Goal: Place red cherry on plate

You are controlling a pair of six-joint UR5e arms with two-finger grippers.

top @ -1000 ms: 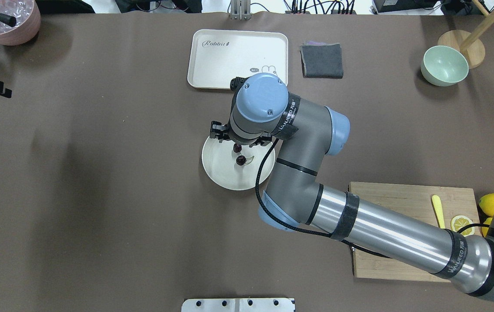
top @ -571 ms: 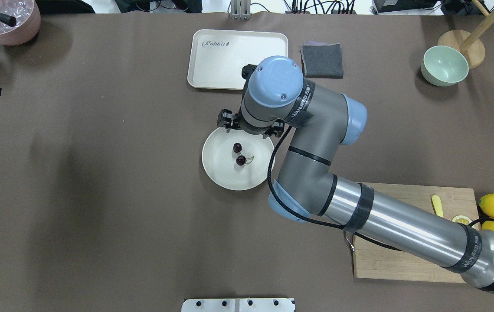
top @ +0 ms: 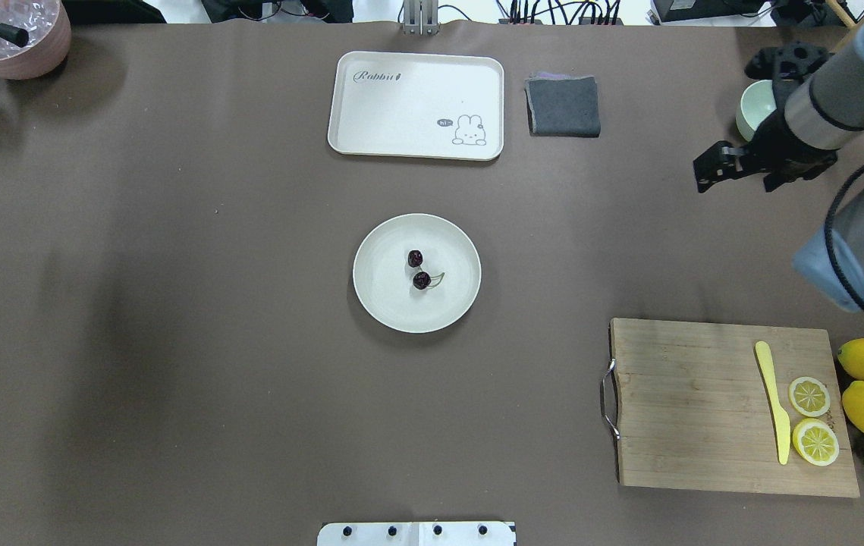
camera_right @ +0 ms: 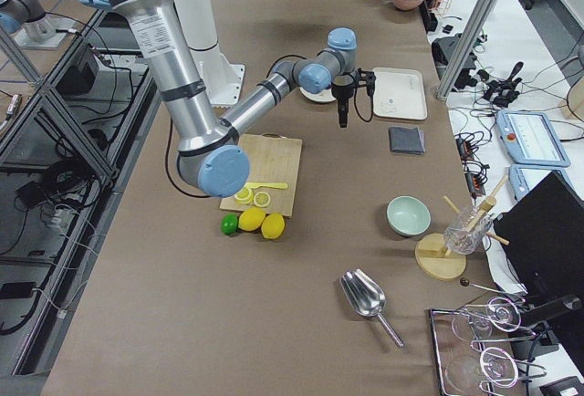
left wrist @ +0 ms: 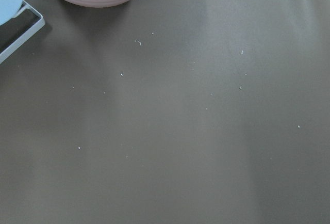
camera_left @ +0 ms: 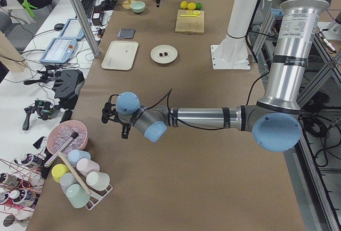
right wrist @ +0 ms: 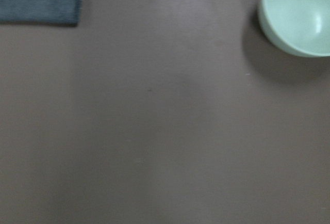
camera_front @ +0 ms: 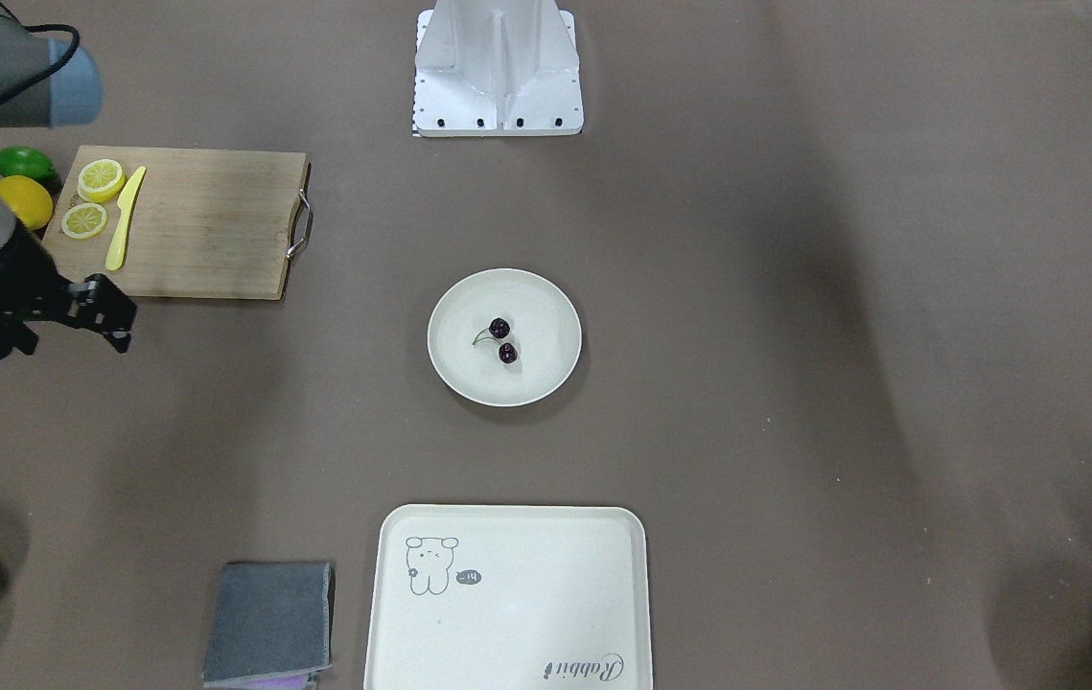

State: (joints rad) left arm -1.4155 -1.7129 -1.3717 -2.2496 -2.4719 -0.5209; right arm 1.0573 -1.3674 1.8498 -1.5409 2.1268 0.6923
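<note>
Sitting on the plate is the cherry (really two tiny dark ones joined by thin stems). Both little fruits are lying near the middle of the plate, well inside the rim, and nothing is touching them. The plate is sitting in the middle of the table.

The right gripper is hanging far off to the right, just beside the green bowl and well apart from the plate. Its jaws are standing wide apart and they are holding nothing. Its wrist camera is showing only bare table, a corner of a grey cloth and the bowl.

The left gripper is waiting far out on the left side of the table, near a pink bowl. Only a small bit of it is showing at the edge of the front view, but it is open. Its wrist camera is showing no cherry, just table, part of the pink bowl and a corner of a rack with a blue cup.

So the job is looking done to me: the cherry is lying on the plate and no gripper is holding it. Nothing seems to be left, except maybe the arms going to rest.
</note>
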